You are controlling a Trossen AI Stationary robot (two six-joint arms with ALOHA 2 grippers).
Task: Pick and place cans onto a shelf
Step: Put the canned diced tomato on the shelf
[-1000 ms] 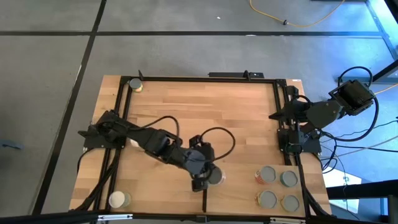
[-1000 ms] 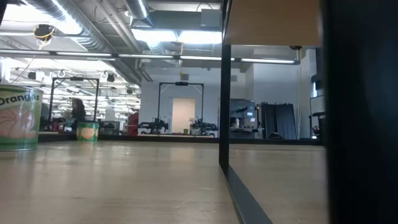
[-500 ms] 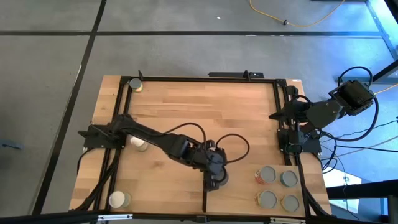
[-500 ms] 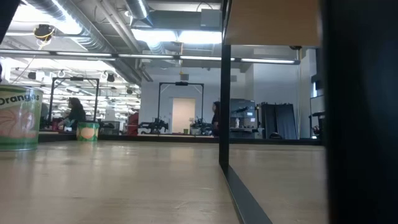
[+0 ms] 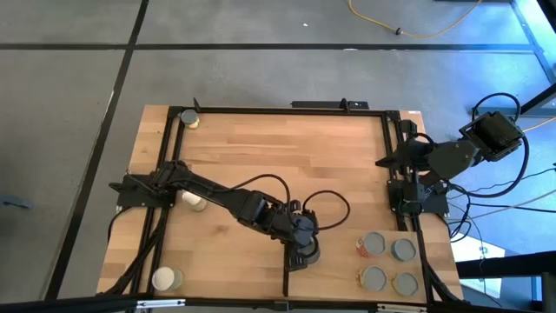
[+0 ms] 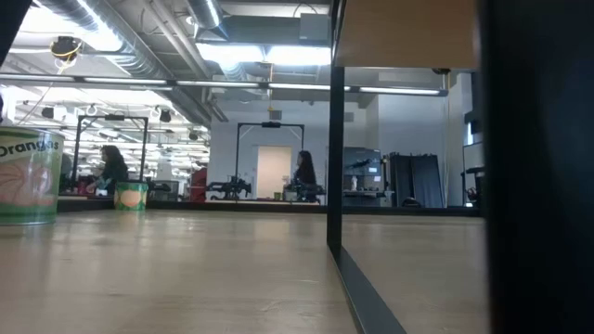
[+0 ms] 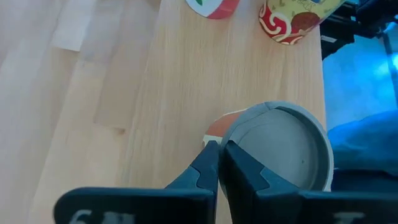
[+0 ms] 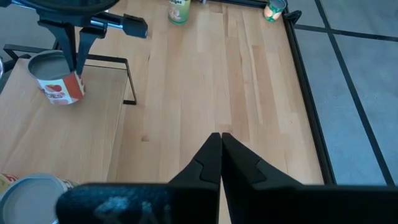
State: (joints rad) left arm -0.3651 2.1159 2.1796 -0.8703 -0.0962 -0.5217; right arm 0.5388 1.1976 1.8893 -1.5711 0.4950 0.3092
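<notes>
Reaching farther right than before, left gripper (image 5: 305, 252) sits at a can (image 7: 283, 149), fingers nearly together; right gripper (image 8: 221, 146) closed.

Matt grey metal-topped can (image 7: 283, 146) on the smooth pale-wood shelf (image 7: 186, 93).

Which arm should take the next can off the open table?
Left, probably. The left gripper is over the table beside a can on the shelf, and the loose cans lie on its side. The right gripper is parked at the right edge.
</notes>
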